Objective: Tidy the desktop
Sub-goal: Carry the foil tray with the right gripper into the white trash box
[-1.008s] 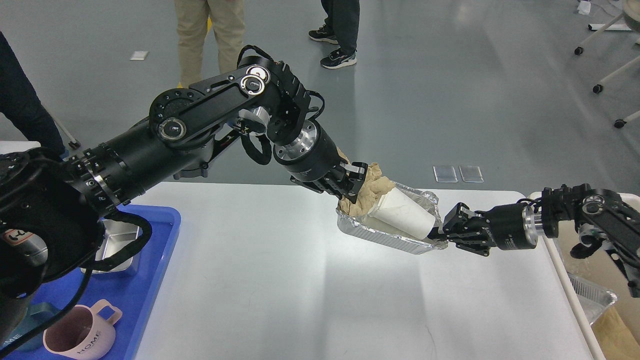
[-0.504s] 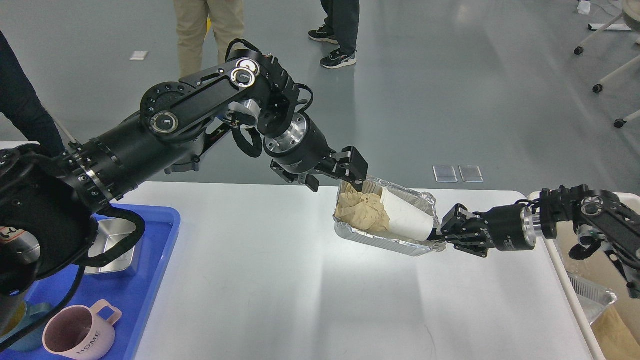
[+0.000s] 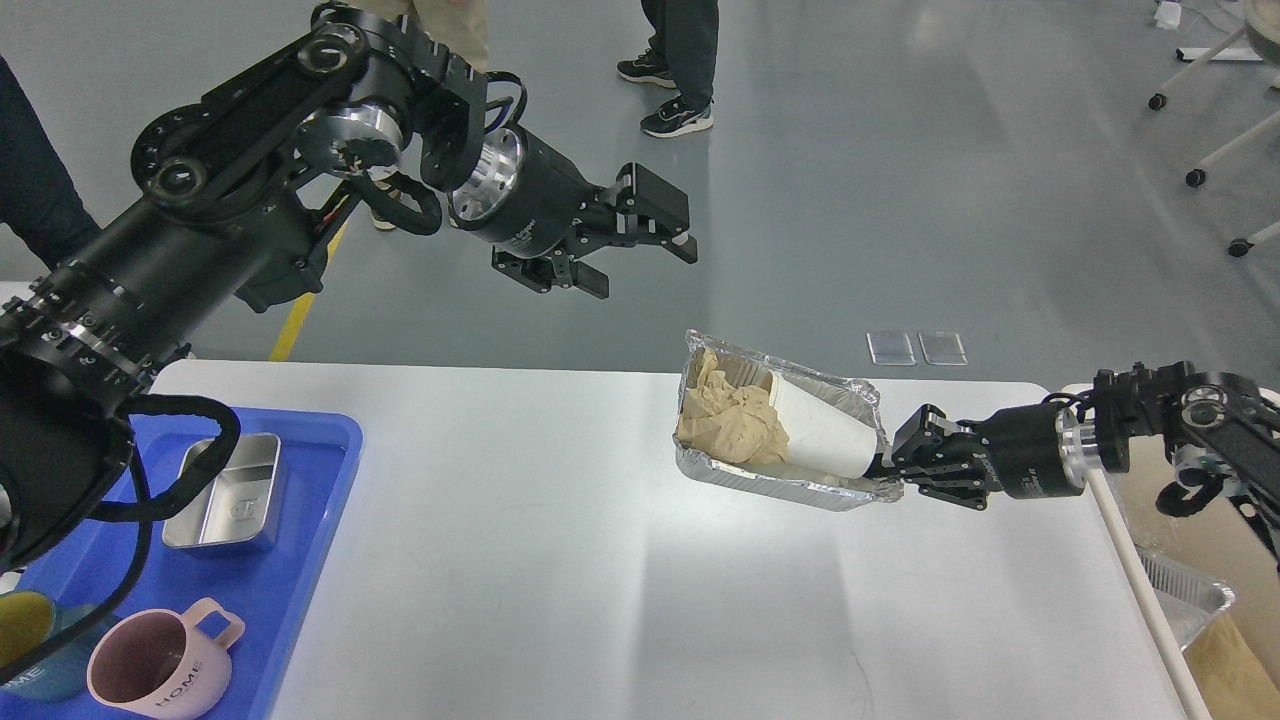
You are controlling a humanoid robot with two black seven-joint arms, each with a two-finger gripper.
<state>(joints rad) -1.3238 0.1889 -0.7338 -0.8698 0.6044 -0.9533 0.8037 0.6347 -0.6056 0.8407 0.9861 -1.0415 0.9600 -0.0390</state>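
The white desktop fills the lower half of the head view. A foil tray is held tilted just above it at the right. In the tray lie a crumpled brown paper wad and a white paper cup on its side. My right gripper is shut on the tray's right rim. My left gripper is open and empty, raised high above the desktop's far edge, up and left of the tray.
A blue plastic tray at the left holds a small metal box, a pink mug and a teal-blue cup. A cream bin with foil and paper stands off the right edge. People's legs stand behind.
My left gripper let go of the brown paper into the foil tray, opened, and rose up and left. The right gripper still holds the tray, shifted slightly.
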